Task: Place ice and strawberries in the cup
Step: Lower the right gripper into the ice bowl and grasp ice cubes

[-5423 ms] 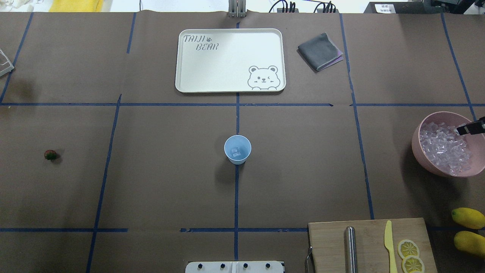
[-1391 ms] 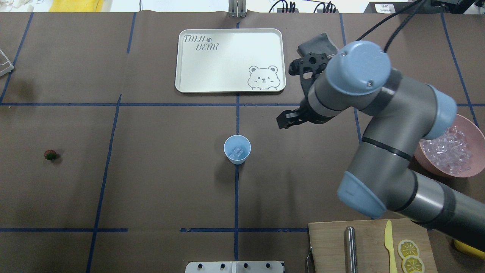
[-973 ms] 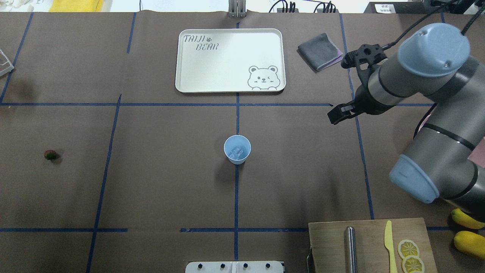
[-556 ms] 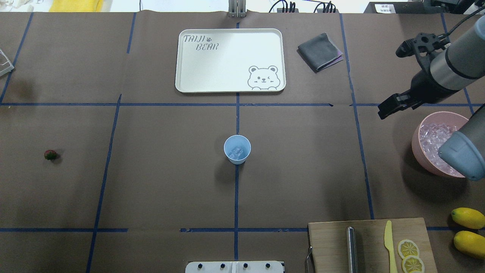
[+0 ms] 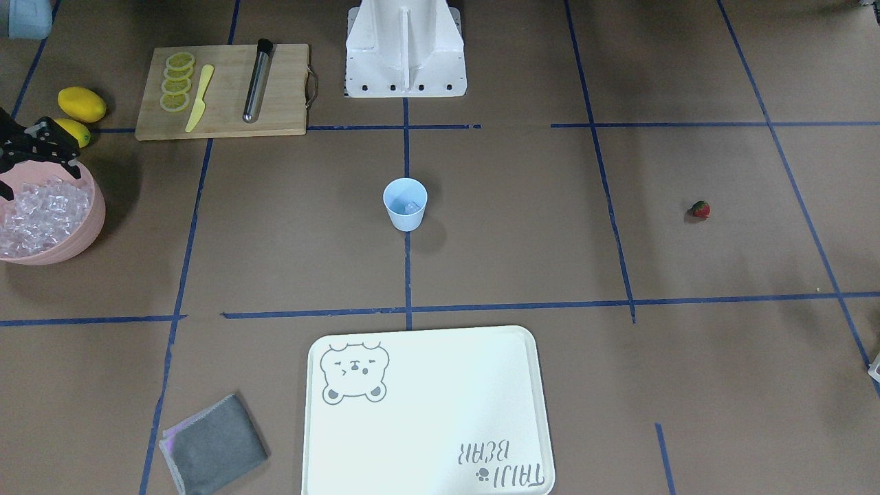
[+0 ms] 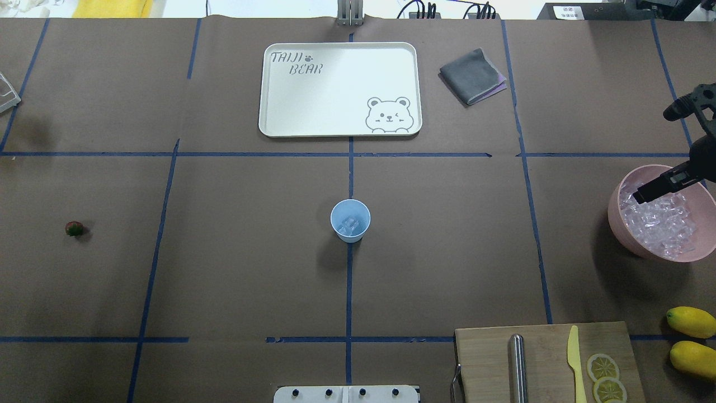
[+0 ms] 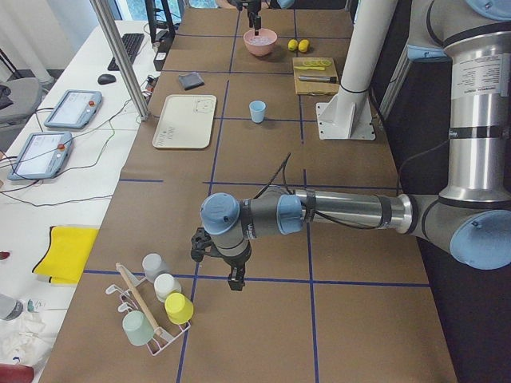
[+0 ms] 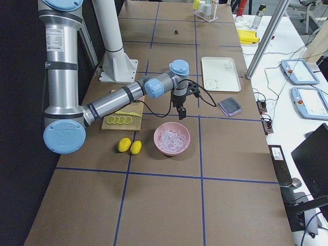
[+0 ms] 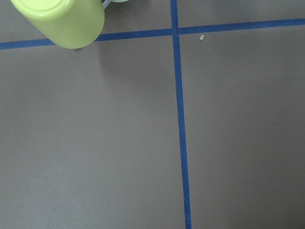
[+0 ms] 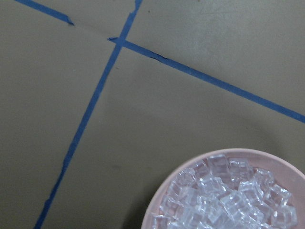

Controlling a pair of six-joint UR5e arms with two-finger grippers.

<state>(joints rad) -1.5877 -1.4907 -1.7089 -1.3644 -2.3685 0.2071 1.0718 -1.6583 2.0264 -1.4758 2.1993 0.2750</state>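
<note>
The pale blue cup (image 6: 350,220) stands at the table's middle, with a little clear ice (image 6: 349,225) in it; it also shows in the front view (image 5: 405,203). The pink bowl (image 6: 615,215) at the right holds many ice cubes (image 6: 660,221). My right gripper (image 6: 643,196) hangs above the bowl's far-left rim, empty, with its jaws apart in the front view (image 5: 31,168). The strawberry (image 6: 74,228) lies alone at the far left. My left gripper (image 7: 235,285) shows only in the exterior left view, far from the cup. I cannot tell if it is open.
A white bear tray (image 6: 268,89) and a grey cloth (image 6: 472,75) lie at the back. A cutting board (image 6: 492,358) with a metal rod, yellow knife and lemon slices sits front right, two lemons (image 6: 691,322) beside it. A cup rack (image 7: 156,307) stands near my left gripper.
My right arm swung from beside the cup back to the right and now hangs over the pink bowl. The cup holds a little more ice than 5.4 s ago.
</note>
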